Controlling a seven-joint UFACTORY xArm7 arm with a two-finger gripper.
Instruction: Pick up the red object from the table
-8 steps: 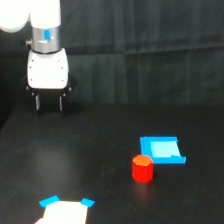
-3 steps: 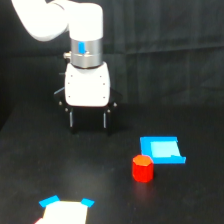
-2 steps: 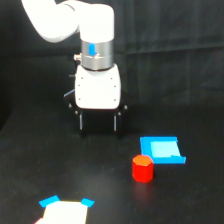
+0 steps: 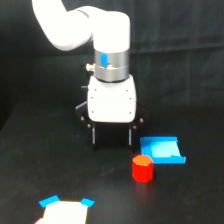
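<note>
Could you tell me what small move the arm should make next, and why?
Probably shift the tool toward the exterior view's right and nearer the camera, over the red object. Its fingers look spread and empty, and the object stands untouched on the table beside the blue piece.

Red object [image 4: 142, 168], black table [image 4: 40, 170]

Tool [image 4: 112, 140] spread above table [image 4: 40, 170], beside red object [image 4: 142, 168].

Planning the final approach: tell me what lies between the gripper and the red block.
Nothing. In the exterior view, only bare black table separates the gripper from the red block. The blue piece sits beside the block, off that line.
</note>
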